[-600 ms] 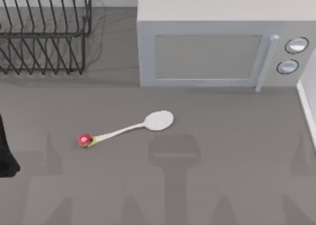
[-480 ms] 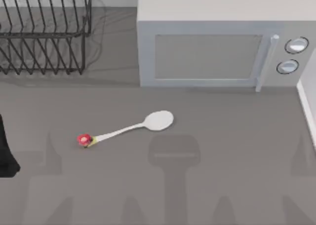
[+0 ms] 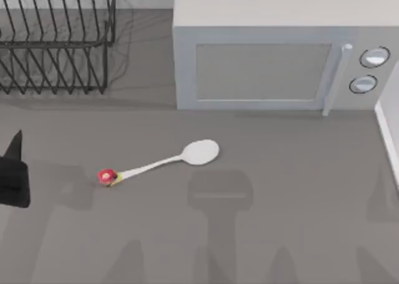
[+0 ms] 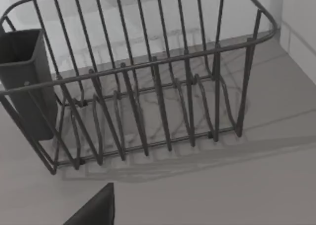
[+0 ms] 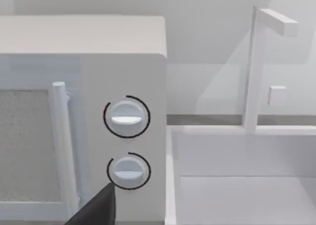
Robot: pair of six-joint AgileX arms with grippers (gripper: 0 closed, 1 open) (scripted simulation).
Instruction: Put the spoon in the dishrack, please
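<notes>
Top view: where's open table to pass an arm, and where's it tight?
Open: the table right of the spoon, in front of the microwave; also the strip between spoon and near edge. Tight: the back, where dishrack and microwave stand with a narrow gap between, and the left edge, where the left gripper sits near the spoon's knob.

Dishrack [image 3: 59, 41], upper left: thin dark metal wire, dull sheen. Spoon [image 3: 163, 162], centre: smooth white, plastic-looking. Microwave [image 3: 274, 53], top right: matt light grey. Table [image 3: 299, 203]: matt grey.
</notes>
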